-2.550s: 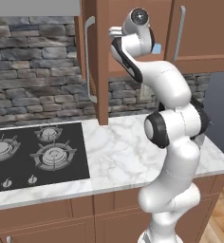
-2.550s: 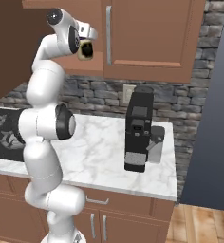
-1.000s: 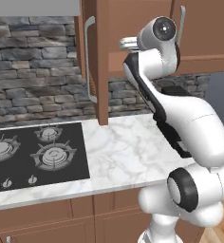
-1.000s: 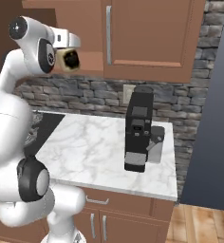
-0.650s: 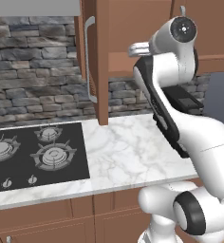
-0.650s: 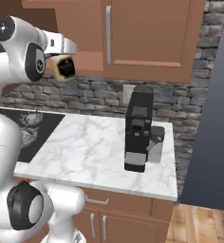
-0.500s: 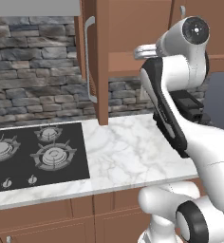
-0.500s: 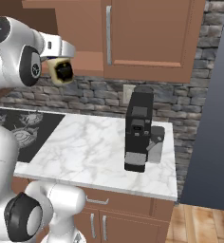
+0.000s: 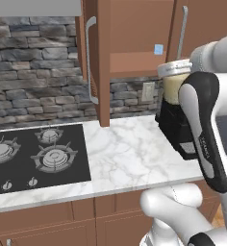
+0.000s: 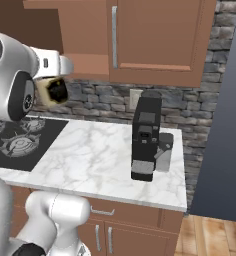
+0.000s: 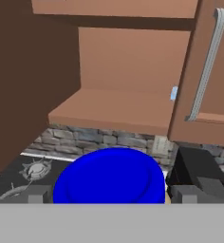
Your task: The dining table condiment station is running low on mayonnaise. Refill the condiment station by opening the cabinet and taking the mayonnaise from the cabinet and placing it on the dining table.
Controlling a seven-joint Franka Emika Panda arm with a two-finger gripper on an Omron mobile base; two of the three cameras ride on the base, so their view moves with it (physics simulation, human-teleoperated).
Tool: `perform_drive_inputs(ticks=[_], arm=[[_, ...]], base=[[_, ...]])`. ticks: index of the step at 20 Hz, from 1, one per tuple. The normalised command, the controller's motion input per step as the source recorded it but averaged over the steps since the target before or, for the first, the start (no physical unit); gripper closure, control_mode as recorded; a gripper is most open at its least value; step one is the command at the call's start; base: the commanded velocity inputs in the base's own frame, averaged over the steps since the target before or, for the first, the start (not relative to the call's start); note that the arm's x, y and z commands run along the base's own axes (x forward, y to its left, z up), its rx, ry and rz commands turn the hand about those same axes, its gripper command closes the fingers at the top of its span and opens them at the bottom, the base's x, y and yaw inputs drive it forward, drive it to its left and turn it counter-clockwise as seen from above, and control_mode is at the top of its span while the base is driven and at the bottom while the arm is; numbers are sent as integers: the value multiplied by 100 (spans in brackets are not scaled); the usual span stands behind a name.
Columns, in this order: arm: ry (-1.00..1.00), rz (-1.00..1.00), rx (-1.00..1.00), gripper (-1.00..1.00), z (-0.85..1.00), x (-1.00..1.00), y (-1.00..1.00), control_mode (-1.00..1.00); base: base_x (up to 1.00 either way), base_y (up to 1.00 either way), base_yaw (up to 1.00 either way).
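I have the mayonnaise (image 11: 109, 176) out of the cabinet (image 9: 104, 62), whose door stands swung open with the shelf behind it bare but for a small light-blue item, and the jar now sits in my hand (image 10: 52, 93), up in the air above the marble table (image 9: 130, 158) between the black stove (image 9: 36, 156) and the coffee machine (image 10: 145, 139). The fingers (image 11: 36, 194) stand wide apart on either side of the jar's body, just below the blue lid, so the hand is closed on the jar at nearly its full spread. I judge the jar as stiff and fairly heavy for its size, probably glass or hard plastic with smooth, slippery walls, so a hard knock or a drop could break it. The hold on the round body looks right to me, since the lid's rim gives a stop against sliding. The dining table is nowhere in these views, so I reckon the carry is yet to come, and I would keep the jar from swinging on the way.
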Motion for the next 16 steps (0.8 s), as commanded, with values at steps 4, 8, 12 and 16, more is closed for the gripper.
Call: perform_drive_inputs(ticks=[4, 8, 12, 16], arm=[[0, 13, 0, 100, 0, -68, -33, -100], [0, 9, 0, 100, 0, -26, -22, -100], [0, 4, 0, 100, 0, -13, -5, 100], [0, 0, 0, 100, 0, 0, 0, 100]], base=[[0, 0, 0], [0, 0, 0], [-7, 0, 0], [-72, 0, 2]])
